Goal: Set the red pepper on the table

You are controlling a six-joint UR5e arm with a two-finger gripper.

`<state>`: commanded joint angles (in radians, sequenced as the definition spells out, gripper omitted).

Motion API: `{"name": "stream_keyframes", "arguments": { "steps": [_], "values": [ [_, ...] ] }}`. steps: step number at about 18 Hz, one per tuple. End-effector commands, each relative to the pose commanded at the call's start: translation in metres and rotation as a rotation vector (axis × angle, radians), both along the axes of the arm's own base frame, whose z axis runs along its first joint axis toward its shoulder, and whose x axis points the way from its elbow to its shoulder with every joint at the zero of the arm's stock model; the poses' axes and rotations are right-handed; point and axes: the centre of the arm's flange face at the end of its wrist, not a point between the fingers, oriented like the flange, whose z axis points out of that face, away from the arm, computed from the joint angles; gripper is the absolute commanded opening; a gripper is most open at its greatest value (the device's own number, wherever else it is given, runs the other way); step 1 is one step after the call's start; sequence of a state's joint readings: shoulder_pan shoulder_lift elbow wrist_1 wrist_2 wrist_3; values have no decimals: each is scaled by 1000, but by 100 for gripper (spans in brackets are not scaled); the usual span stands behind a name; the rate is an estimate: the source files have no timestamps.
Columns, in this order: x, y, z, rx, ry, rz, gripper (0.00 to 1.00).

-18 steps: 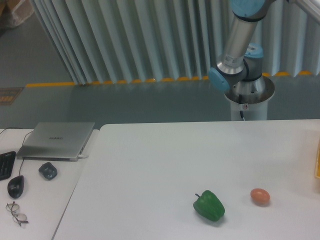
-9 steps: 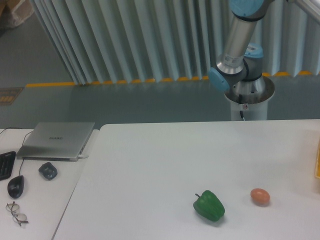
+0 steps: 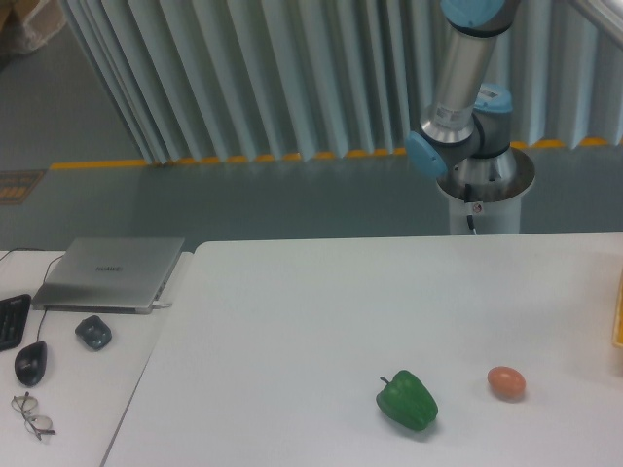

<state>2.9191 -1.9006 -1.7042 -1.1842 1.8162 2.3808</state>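
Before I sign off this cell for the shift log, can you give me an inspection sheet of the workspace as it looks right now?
Surface: white table, matte, rounded far-left corner.
Job's things: red pepper nothing seen.
Clutter: green pepper and orange-brown egg-shaped thing on the table, apart; yellow edge at right border.
Grippers: out of frame; only arm and base behind the table visible.
Cables: thin mouse lead.
Surroundings: side desk with closed laptop, mouse, keyboard corner, glasses, small dark object; ribbed wall.

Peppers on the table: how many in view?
1: a green pepper on the table, near its front edge, left of the orange-brown egg-shaped thing. No red pepper visible; possibly out of frame.
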Motion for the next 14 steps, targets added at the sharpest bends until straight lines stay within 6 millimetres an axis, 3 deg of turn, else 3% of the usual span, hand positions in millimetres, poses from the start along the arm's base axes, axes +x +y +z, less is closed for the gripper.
{"name": "stream_keyframes", "arguments": {
  "steps": [3, 7, 11, 14],
  "values": [
    [1, -6, -5, 0, 2, 73, 99],
    [13, 6, -10, 37, 8, 192, 99],
    [15, 6, -9, 43, 10, 213, 99],
    [14, 6, -9, 44, 11, 211, 93]
  ]
}}
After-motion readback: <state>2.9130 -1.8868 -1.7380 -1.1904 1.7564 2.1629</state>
